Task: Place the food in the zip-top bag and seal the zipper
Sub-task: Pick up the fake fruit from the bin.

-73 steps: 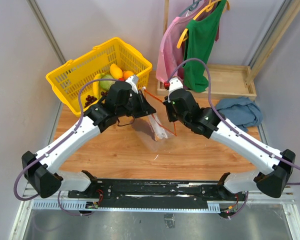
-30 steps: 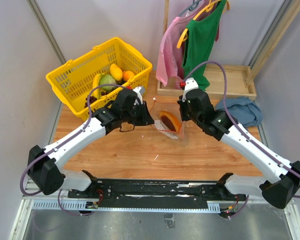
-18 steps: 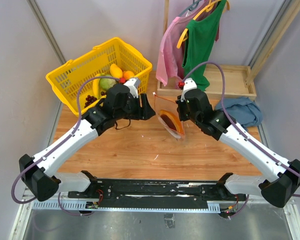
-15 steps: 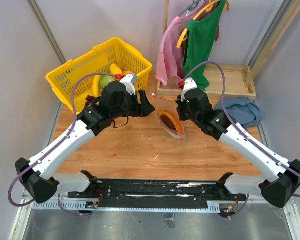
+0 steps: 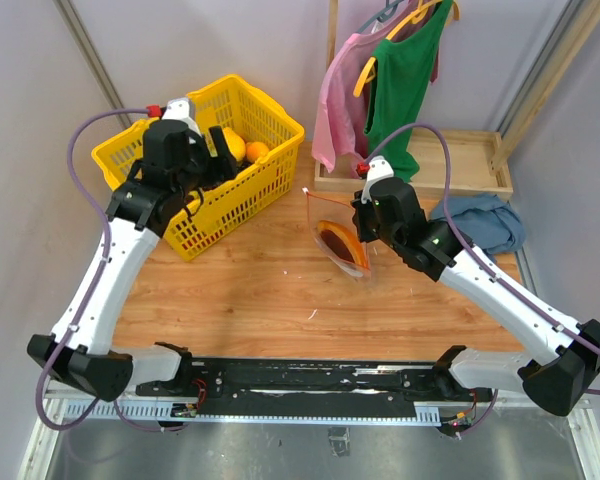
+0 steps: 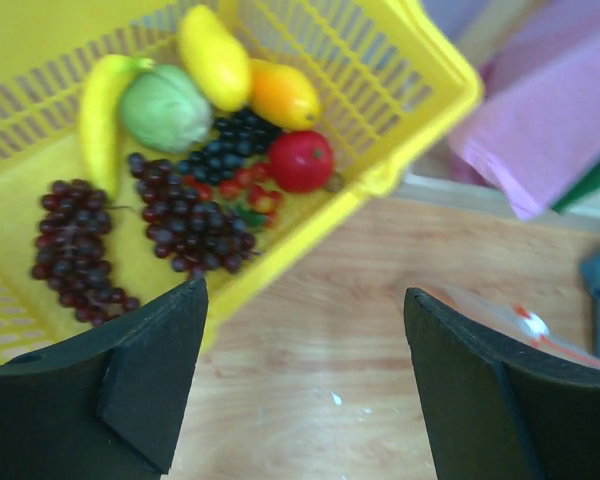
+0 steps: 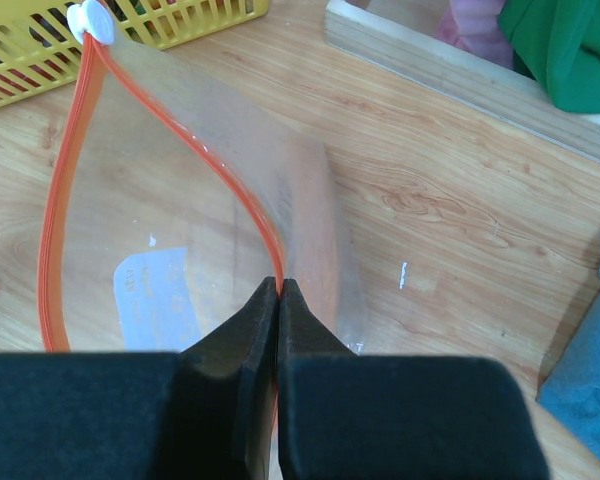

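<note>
Left gripper [image 6: 302, 335] is over the yellow basket [image 6: 425, 110], jaws spread wide, nothing in them; the grapes [image 6: 75, 240] and a banana [image 6: 98, 110] sit in the basket below. Right gripper [image 7: 280, 288] is pinched tight on the zipper [image 7: 58, 190] of the clear bag [image 7: 170, 230], holding it up by the wooden table [image 7: 430, 200], mouth gaping; a long orange-brown piece [image 5: 342, 247] is inside the bag; can't tell if the bottom touches the wood.

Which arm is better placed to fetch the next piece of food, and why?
Left. The left gripper is open at the basket, with the grapes just ahead. The right gripper is shut on the bag at its zipper, holding the mouth open, so it is busy.
</note>
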Robot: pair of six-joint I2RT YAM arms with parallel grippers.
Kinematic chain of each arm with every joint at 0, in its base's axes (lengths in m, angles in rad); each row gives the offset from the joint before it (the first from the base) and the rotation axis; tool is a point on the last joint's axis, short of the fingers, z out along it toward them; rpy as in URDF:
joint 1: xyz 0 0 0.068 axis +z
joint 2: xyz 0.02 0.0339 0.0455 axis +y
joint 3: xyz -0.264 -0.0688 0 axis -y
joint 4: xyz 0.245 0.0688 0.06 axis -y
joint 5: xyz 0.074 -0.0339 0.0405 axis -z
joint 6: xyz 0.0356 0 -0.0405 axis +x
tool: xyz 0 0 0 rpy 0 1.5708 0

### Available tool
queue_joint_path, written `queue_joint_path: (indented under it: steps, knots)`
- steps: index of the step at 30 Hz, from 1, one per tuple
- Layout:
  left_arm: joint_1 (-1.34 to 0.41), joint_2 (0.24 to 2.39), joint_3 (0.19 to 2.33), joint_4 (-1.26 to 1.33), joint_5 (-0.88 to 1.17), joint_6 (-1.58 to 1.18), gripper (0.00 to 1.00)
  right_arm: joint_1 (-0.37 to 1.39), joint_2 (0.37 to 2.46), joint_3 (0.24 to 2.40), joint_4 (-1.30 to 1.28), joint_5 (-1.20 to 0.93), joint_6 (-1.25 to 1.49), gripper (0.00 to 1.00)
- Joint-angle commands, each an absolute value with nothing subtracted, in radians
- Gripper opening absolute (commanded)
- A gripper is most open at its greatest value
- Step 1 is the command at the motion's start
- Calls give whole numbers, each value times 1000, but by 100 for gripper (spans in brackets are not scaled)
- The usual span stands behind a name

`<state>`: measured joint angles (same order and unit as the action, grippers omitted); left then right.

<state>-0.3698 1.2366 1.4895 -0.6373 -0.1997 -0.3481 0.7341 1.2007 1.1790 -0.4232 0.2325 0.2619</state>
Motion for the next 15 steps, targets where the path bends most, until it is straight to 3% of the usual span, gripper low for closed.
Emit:
queue_joint_path:
  steps: [1,15]
  knots:
    - [-239,1330,1538,-707,-214,-302,83,726,1192,1172,-392,226,264,1]
    - [81,1700,1572,-683,-101,-300,83,725,1201,1169,-386,201,256,1]
